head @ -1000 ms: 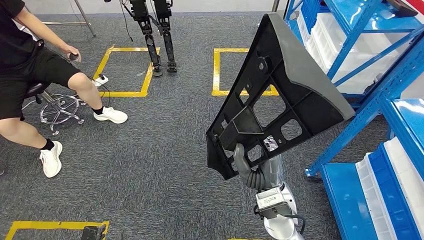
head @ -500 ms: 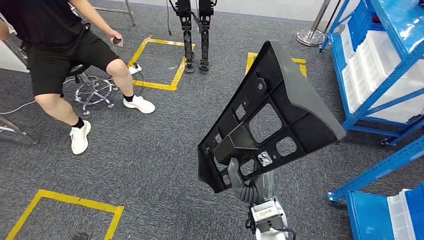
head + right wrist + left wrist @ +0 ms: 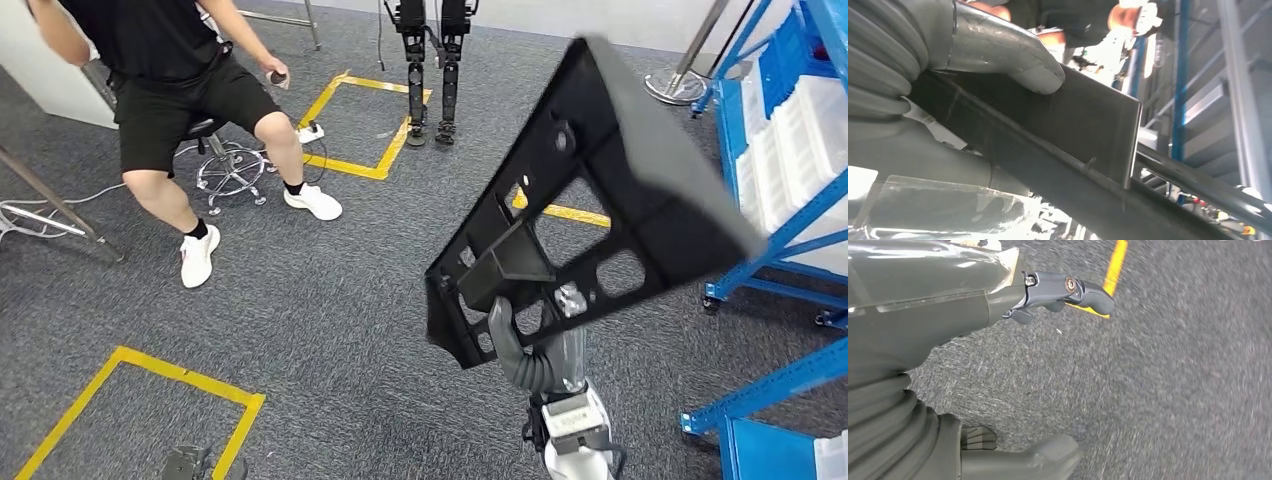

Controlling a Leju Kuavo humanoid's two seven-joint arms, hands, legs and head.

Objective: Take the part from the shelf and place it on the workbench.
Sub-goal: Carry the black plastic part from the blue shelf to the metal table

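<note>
Item: black part | Location: carried above carpet, shelf just to its right | Holder: right hand clasps its lower edge, left hand empty, fingers loosely apart | Axis: long side rising up-right from that hand | Workbench: unseen.

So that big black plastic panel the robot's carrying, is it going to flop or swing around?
The panel is probably stiff: ribs and cut-outs brace it. Likely light for its size, since the right hand alone holds it up. It may swing, being gripped at its bottom edge with most of it above.
</note>
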